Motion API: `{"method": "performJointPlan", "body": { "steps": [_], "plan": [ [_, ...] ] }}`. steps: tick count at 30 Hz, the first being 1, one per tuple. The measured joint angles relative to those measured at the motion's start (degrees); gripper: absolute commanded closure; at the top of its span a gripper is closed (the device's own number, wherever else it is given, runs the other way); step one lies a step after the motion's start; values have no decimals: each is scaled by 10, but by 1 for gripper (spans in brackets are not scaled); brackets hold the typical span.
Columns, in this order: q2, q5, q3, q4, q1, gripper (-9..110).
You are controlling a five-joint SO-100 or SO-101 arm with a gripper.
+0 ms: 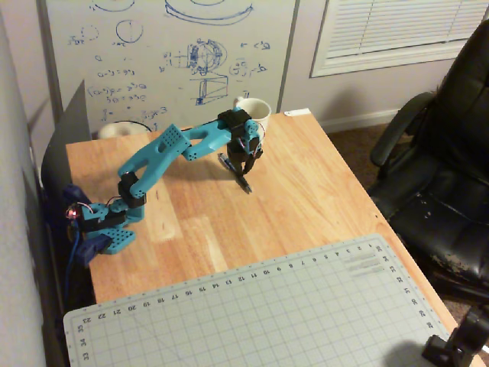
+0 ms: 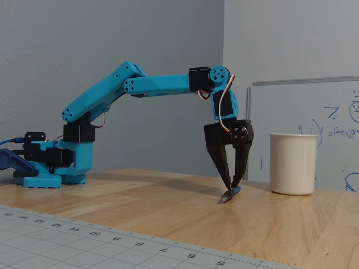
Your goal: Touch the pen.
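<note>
One pen point(image 1: 235, 173) is seen at the upper centre of the overhead view, lying on the wooden table point(image 1: 306, 199), with its end visible right of centre in the fixed view point(image 2: 229, 195). One teal arm point(image 2: 157, 85) is reached over it, and one black gripper point(image 2: 231, 189) is lowered onto it, fingers drawn nearly together at the tips against the pen; a true clamp cannot be told. One cream mug point(image 2: 293, 163) is stood just beside, at the right. One cutting mat point(image 1: 260, 313) is laid along the lower frame.
</note>
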State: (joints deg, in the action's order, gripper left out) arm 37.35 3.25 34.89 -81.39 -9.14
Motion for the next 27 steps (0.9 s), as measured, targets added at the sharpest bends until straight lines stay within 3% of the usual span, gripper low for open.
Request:
{"method": "performJointPlan", "body": {
  "steps": [4, 9, 17, 24, 27],
  "plan": [
    [60, 0, 131, 64, 2, 101],
    [311, 1, 539, 141, 0, 101],
    [793, 0, 1234, 144, 4, 101],
    [1367, -3, 1409, 159, 2, 101],
    [1499, -2, 1451, 151, 3, 101]
  ]
}}
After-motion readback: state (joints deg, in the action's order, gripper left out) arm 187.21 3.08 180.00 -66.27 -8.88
